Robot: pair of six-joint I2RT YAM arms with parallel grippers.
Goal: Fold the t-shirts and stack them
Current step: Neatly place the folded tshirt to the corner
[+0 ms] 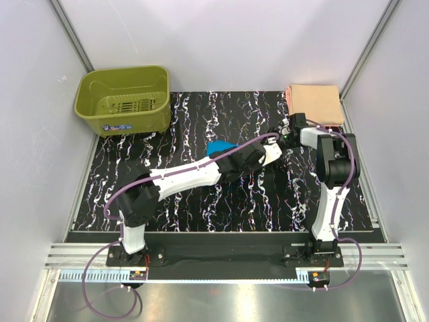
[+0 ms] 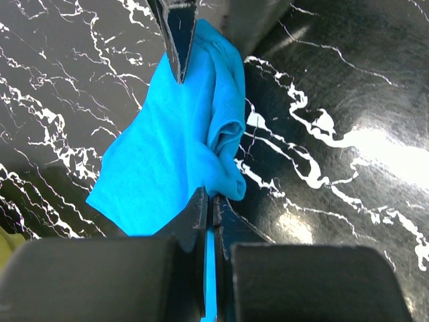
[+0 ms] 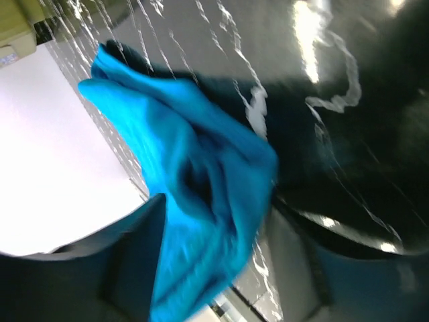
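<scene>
Olive-green basket (image 1: 134, 119) at far-left corner, black marbled tabletop (image 1: 255, 201)

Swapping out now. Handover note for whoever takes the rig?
Left gripper: shut on the turquoise t-shirt, which is bunched and unfolded over the middle of the table.
Right gripper: same cloth between its fingers. The view is blurred, so the grip is unclear.
Peach t-shirt: folded, at the back right corner.
Done: peach folded.
Left: fold the turquoise one and stack it on the peach.
</scene>
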